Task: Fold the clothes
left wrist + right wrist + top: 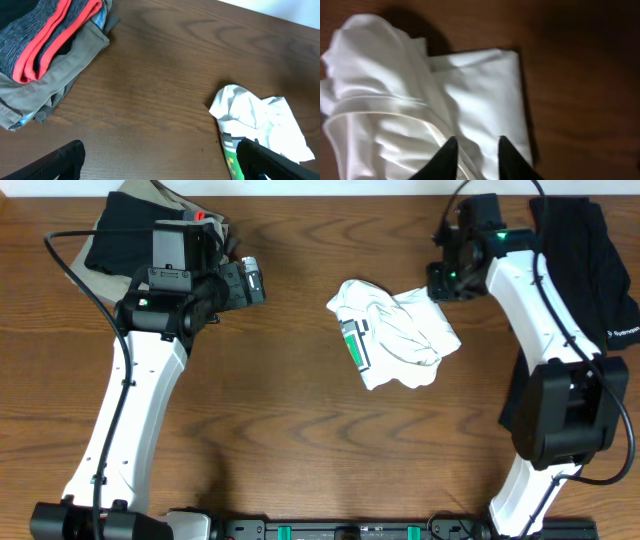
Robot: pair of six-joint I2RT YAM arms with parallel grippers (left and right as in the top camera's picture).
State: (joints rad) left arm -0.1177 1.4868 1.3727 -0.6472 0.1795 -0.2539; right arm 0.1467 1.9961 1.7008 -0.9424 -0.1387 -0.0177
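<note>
Here, crumpled white T-shirt (400, 330), long axis left-right, print (352, 345) at left end.

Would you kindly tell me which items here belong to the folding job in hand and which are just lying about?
In hand:
- white T-shirt, crumpled in the middle

Lying about for now:
- stack of folded clothes, back left
- black garment, back right, partly under the right arm

Wood table (300, 430): white T-shirt (400, 335), folded pile (120, 230), black garment (585, 260).
</note>
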